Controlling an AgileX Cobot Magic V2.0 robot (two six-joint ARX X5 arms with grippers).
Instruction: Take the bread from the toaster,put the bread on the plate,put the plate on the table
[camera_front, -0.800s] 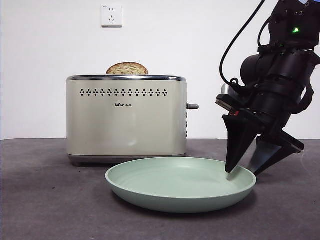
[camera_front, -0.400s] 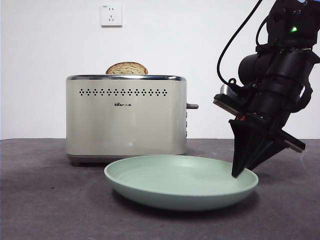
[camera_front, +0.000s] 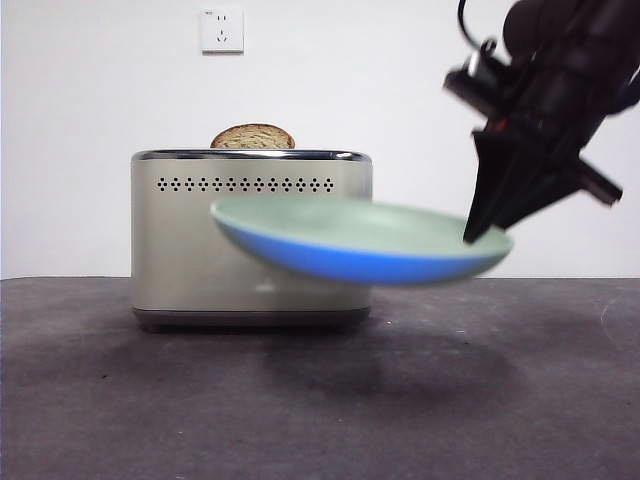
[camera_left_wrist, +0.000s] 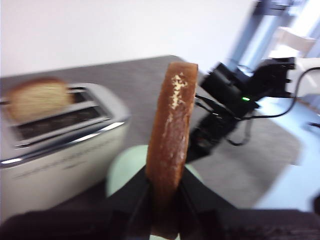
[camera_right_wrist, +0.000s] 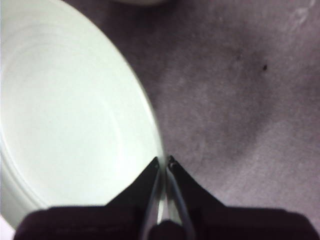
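My right gripper (camera_front: 478, 232) is shut on the rim of the pale green plate (camera_front: 360, 240) and holds it in the air in front of the cream toaster (camera_front: 180, 250), its blue underside showing. The right wrist view shows the thin jaws of that gripper (camera_right_wrist: 164, 162) pinching the plate's (camera_right_wrist: 65, 115) edge above the table (camera_right_wrist: 240, 100). In the left wrist view my left gripper (camera_left_wrist: 165, 200) is shut on the bread (camera_left_wrist: 172, 135), seen edge-on with its dark crust, above the plate (camera_left_wrist: 122, 170) and beside the toaster (camera_left_wrist: 55, 145). This gripper is out of the front view.
A second slice with a rounded top (camera_front: 252, 137) still stands in the toaster's slot. The dark table (camera_front: 100, 400) lies under the lifted plate. A wall socket (camera_front: 222, 30) sits on the white wall behind.
The right gripper closed on the plate's rim, then rose with it; the plate has left the table and now hangs level with the toaster's upper half.
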